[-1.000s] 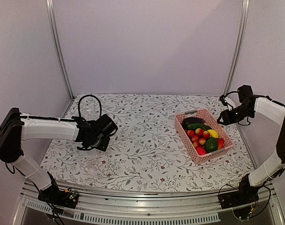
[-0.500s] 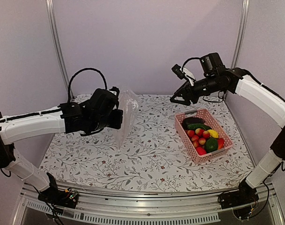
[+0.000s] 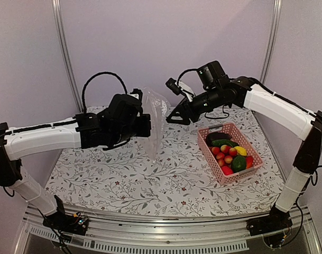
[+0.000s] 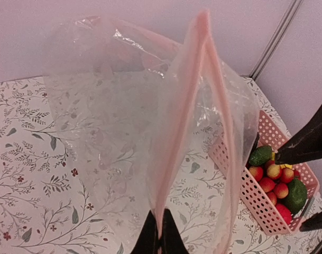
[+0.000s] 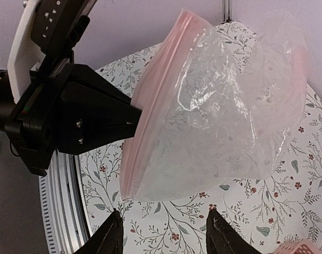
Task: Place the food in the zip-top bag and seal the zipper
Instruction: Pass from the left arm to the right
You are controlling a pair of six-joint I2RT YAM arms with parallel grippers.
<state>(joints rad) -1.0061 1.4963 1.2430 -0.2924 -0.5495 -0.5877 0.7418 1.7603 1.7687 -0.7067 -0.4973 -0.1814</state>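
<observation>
Up above the floral counter (image 3: pixel 150 180), the left tool (image 3: pixel 144 125) is pinched fully closed on the zip-top bag (image 3: pixel 156 119). It grips the bag at the pink zipper (image 4: pixel 188 100) along the mouth. The clear, crumpled bag hangs down from that tool. Whether its lowest corner touches the counter cannot be told. From the left wrist, the zipper runs straight ahead of the closed fingertips (image 4: pixel 158 239), and the two sides of the mouth part into a narrow slit further along.

The right tool (image 3: pixel 174 117) is raised in the air facing the bag, with its fingers (image 5: pixel 112 235) spread moderately wide and nothing between them. The bag lies just ahead of this tool, apart from it, with the zipper edge (image 5: pixel 150 103) turned toward the left tool.

Below and to the right of the right tool's fingers, a pink basket (image 3: pixel 246 168) sits on the counter. All the food (image 3: pixel 228 153) lies inside it: dark green, red, yellow and orange pieces, heaped together.
</observation>
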